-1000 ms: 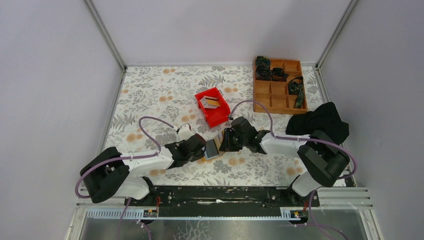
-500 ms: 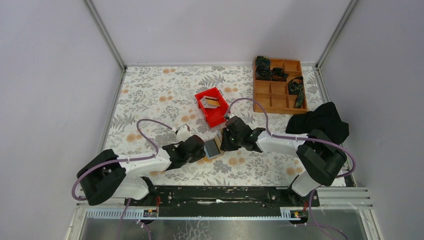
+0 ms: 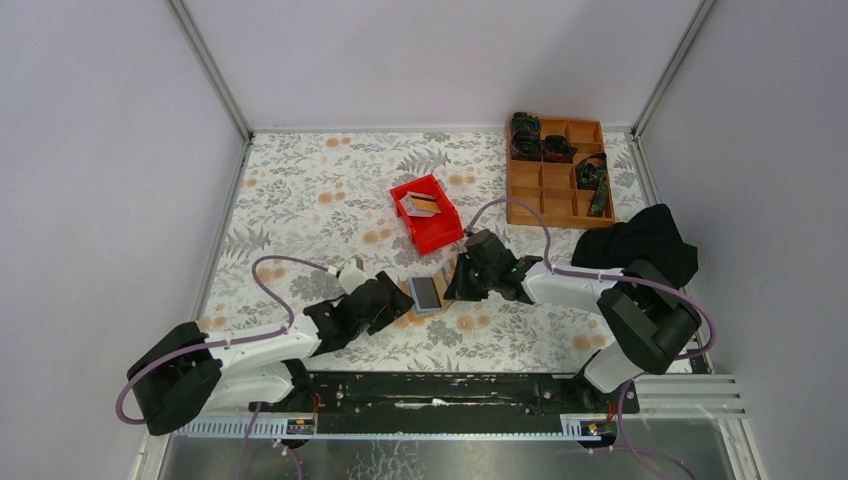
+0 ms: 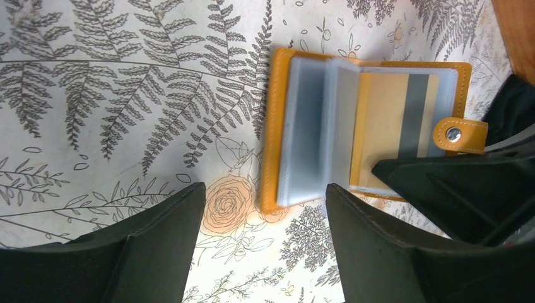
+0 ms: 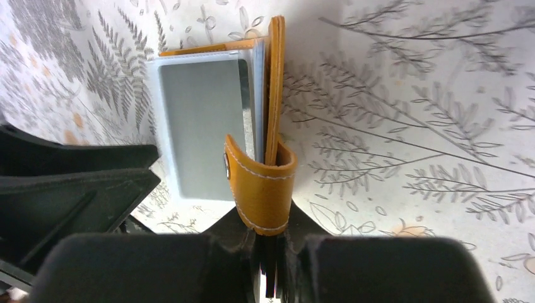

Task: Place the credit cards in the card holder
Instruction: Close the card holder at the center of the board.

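The card holder [image 3: 426, 294] is a tan-orange wallet lying open on the floral table between my two grippers. In the left wrist view it [image 4: 284, 132] shows clear sleeves with a grey card [image 4: 312, 126] and a tan card with a grey stripe [image 4: 394, 126]. My left gripper [image 4: 265, 252] is open and empty, just short of the holder's near edge. My right gripper [image 5: 270, 246] is shut on the holder's snap strap [image 5: 258, 183] and edge. A grey card [image 5: 202, 126] sits in a sleeve. More cards [image 3: 422, 204] lie in the red bin.
The red bin [image 3: 436, 232] stands just behind the holder. An orange-brown compartment tray [image 3: 560, 200] with dark items is at the back right. A black cloth [image 3: 640, 245] lies by the right arm. The enclosure walls stand on both sides.
My left gripper has opened right beside the holder. My right gripper has just closed on the holder and shifted slightly right.
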